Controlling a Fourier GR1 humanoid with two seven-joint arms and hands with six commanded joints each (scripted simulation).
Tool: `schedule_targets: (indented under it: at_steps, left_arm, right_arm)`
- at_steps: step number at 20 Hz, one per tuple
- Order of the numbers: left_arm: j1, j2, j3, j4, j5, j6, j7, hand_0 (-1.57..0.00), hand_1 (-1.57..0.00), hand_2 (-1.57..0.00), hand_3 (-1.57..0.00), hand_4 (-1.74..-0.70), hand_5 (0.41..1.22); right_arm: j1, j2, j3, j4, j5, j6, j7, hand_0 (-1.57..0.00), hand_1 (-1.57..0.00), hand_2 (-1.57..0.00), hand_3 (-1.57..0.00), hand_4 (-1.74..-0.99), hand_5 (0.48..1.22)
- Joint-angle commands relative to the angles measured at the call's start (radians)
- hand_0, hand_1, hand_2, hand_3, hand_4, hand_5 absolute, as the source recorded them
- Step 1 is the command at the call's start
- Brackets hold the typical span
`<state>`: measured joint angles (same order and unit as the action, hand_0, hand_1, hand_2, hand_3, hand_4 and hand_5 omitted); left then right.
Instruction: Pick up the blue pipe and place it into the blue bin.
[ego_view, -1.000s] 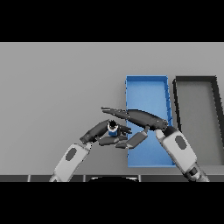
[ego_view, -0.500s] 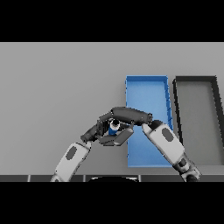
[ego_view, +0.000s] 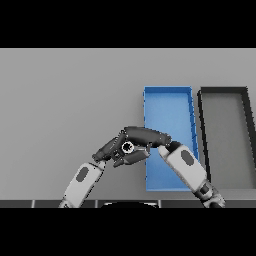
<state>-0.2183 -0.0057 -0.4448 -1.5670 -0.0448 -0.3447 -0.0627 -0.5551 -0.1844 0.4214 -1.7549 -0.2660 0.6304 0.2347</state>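
The blue pipe (ego_view: 127, 147) shows end-on as a small pale ring, just left of the blue bin (ego_view: 169, 107) and raised off the grey table. My left hand (ego_view: 111, 148) comes up from the lower left and has its fingers and thumb curled around the pipe from below and the left. My right hand (ego_view: 146, 135) reaches across from the right over the bin's left wall, with its fingers wrapped over the top of the pipe. Most of the pipe's body is hidden between the two hands.
A black bin (ego_view: 225, 132) stands directly right of the blue bin, their long walls side by side. My right forearm (ego_view: 186, 166) lies over the near part of the blue bin. Bare grey table (ego_view: 65, 100) stretches to the left and back.
My right hand has swung left from above the bin and closed over the pipe held by the left hand. The left hand and pipe have barely moved.
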Motion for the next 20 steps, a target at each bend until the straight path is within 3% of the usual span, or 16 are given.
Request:
schedule_targets:
  at_steps: [1, 3, 5, 6, 7, 9, 11, 13, 15, 19, 20]
  left_arm:
    - [0.002, 0.003, -0.001, 0.004, -0.002, -0.001, 0.007, -1.57, -1.57, -1.55, -1.43, -1.73, 1.221]
    - [-0.002, -0.002, 0.000, 0.000, -0.002, 0.003, 0.011, -1.57, -1.57, -1.56, -1.43, -1.73, 1.221]
    - [-0.001, -0.008, -0.002, -0.008, -0.008, 0.013, 0.044, -1.57, -1.57, -1.56, -1.43, -1.73, 1.221]
    - [-0.001, -0.003, -0.001, -0.012, -0.009, 0.011, 0.026, -1.57, -1.57, -1.57, -1.26, -1.73, 1.221]
    - [-0.005, 0.006, 0.003, -0.008, -0.021, 0.008, 0.008, -1.45, -1.37, -1.34, -1.05, -1.63, 1.221]
    - [0.005, 0.026, -0.004, -0.019, -0.048, -0.012, 0.014, -0.94, -0.88, -0.85, -0.67, -1.41, 1.221]
    - [0.004, 0.029, 0.002, -0.012, -0.065, -0.048, 0.018, -0.60, -0.56, -0.55, -0.43, -1.25, 1.221]
    - [0.009, 0.020, -0.001, -0.003, -0.075, -0.067, 0.031, -0.38, -0.36, -0.35, -0.27, -1.13, 1.063]
    - [-0.005, 0.033, 0.016, -0.002, -0.060, -0.081, 0.069, -0.25, -0.23, -0.22, -0.18, -1.06, 0.912]
    - [0.010, 0.030, 0.013, 0.001, -0.063, -0.075, 0.102, -0.10, -0.09, -0.09, -0.07, -0.98, 0.682]
    - [-0.002, 0.011, 0.016, 0.007, -0.058, -0.066, 0.138, -0.08, -0.07, -0.07, -0.06, -0.97, 0.642]
  right_arm:
    - [0.014, 0.011, -0.004, 0.004, -0.024, -0.007, 0.023, -1.51, -1.51, -1.51, -1.48, -1.488, 1.129]
    - [0.030, 0.029, -0.012, -0.014, -0.057, -0.021, 0.066, -1.53, -1.53, -1.53, -1.51, -1.492, 1.162]
    - [0.037, 0.034, -0.022, -0.011, -0.077, -0.023, 0.074, -1.54, -1.55, -1.55, -1.53, -1.494, 1.183]
    - [0.035, 0.040, -0.024, -0.018, -0.089, -0.034, 0.100, -1.55, -1.55, -1.55, -1.54, -1.495, 1.191]
    - [0.029, 0.047, -0.025, -0.019, -0.074, -0.040, 0.106, -1.55, -1.55, -1.55, -1.55, -1.496, 1.197]
    - [0.034, 0.059, -0.030, -0.016, -0.055, -0.032, 0.109, -1.56, -1.56, -1.56, -1.56, -1.497, 1.206]
    - [0.039, 0.073, -0.038, -0.015, -0.038, -0.030, 0.117, -1.56, -1.56, -1.56, -1.56, -1.498, 1.211]
    - [0.040, 0.078, -0.053, -0.015, -0.029, -0.014, 0.136, -1.57, -1.57, -1.57, -1.56, -1.498, 1.215]
    - [0.048, 0.099, -0.061, -0.024, -0.020, -0.017, 0.112, -1.57, -1.57, -1.57, -1.57, -1.499, 1.217]
    - [0.056, 0.104, -0.072, -0.038, 0.013, -0.002, 0.092, -1.57, -1.57, -1.57, -1.57, -1.499, 1.219]
    - [0.061, 0.111, -0.072, -0.038, 0.021, -0.001, 0.093, -1.57, -1.57, -1.57, -1.57, -1.499, 1.220]
